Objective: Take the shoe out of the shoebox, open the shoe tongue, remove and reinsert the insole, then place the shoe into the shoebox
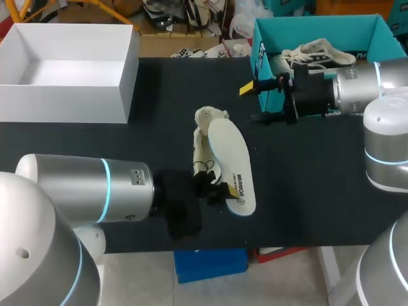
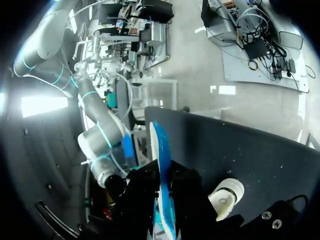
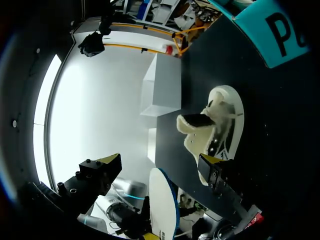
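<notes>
A cream shoe (image 1: 204, 137) lies on the black table (image 1: 306, 185) near its middle, and it shows ahead of the right gripper in the right wrist view (image 3: 215, 125). The white insole (image 1: 231, 159) is out of the shoe, slanting over the shoe's right side. My left gripper (image 1: 220, 191) is shut on the insole's near end. In the left wrist view the insole (image 2: 161, 150) runs edge-on, white and blue, between the left gripper (image 2: 163, 200) fingers. My right gripper (image 1: 252, 103) hovers open to the right of the shoe, beside the teal shoebox (image 1: 319, 32). Its fingers (image 3: 102, 172) stand wide apart with nothing between them.
The teal shoebox at the back right holds another pale shoe (image 1: 312, 54). A white open box (image 1: 70, 83) stands at the back left. The right arm (image 1: 363, 86) stretches across the shoebox's front. The table's near edge lies just in front of the left gripper.
</notes>
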Robot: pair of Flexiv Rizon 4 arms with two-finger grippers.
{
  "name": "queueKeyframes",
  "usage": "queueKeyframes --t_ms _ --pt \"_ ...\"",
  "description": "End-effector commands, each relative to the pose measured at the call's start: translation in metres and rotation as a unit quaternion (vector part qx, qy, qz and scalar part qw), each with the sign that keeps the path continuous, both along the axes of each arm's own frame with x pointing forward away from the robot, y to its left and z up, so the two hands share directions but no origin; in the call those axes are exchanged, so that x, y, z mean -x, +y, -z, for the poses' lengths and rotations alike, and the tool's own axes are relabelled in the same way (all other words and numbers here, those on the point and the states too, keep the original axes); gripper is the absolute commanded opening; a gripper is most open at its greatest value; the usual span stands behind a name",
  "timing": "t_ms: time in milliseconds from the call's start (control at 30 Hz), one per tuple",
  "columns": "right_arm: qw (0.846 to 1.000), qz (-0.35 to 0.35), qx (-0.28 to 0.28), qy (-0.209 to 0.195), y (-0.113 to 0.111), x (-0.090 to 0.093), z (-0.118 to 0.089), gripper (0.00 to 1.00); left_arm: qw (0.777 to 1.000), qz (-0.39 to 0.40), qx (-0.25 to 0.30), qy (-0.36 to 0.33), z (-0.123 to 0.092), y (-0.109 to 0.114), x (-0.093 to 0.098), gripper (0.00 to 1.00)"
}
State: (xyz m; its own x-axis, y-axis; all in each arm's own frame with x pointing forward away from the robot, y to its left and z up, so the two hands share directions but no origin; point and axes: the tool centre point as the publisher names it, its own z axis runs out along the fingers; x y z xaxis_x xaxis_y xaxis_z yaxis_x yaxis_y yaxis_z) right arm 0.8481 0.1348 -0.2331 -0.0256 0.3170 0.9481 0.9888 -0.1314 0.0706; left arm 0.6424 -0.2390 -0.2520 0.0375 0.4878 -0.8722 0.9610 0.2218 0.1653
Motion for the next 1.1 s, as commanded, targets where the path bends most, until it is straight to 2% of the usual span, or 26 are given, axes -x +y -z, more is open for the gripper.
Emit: queueKeyframes --t_ms 33,367,500,700,867,1100 --pt "1.000 0.002 0.000 0.000 0.002 0.000 0.001 1.00 0.957 0.072 0.276 -0.052 -0.001 0.014 -0.004 0.00" --pt "1.000 0.002 0.000 0.000 0.002 0.000 0.001 1.00 0.955 0.077 0.280 -0.055 -0.002 0.013 -0.001 0.00" --pt "1.000 0.002 0.000 0.000 0.002 0.000 0.001 1.00 0.944 0.068 0.319 -0.036 0.011 0.012 0.004 0.00" --pt "1.000 0.002 0.000 0.000 0.002 0.000 0.001 1.00 0.938 0.065 0.339 -0.026 0.024 0.007 0.008 0.00" --pt "1.000 0.002 0.000 0.000 0.002 0.000 0.001 1.00 0.929 0.077 0.359 -0.052 0.022 0.004 -0.003 0.00" --pt "1.000 0.002 0.000 0.000 0.002 0.000 0.001 1.00 0.926 0.091 0.360 -0.070 0.018 0.005 -0.029 0.00"
